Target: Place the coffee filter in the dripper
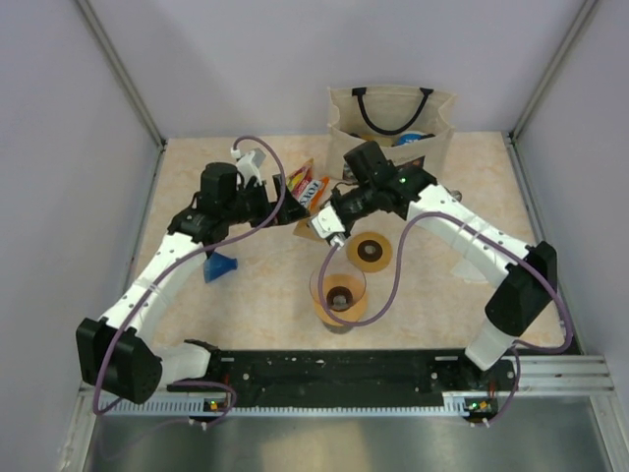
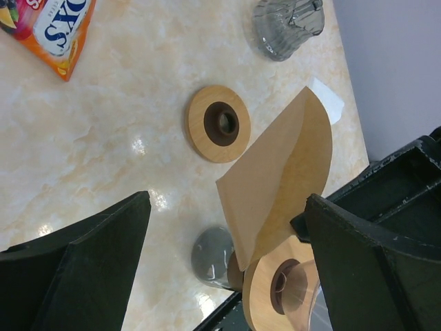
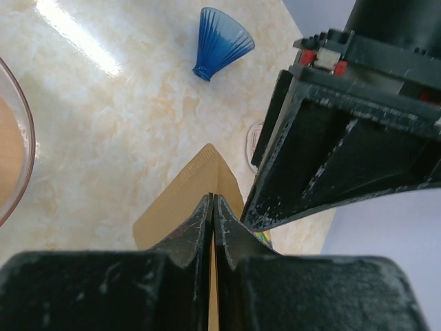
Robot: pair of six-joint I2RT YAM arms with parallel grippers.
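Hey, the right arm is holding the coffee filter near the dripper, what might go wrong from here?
1. The filter is pinched flat in the right gripper, so it may land folded instead of opened inside the dripper.
2. The open left gripper hangs close beside the filter, so the two arms might clash.
3. A low approach may nudge the glass dripper off its spot.

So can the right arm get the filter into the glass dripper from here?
Probably yes. The right fingers pinch the paper filter close by the glass dripper, whose mouth looks open and uncovered; nothing sits between them.
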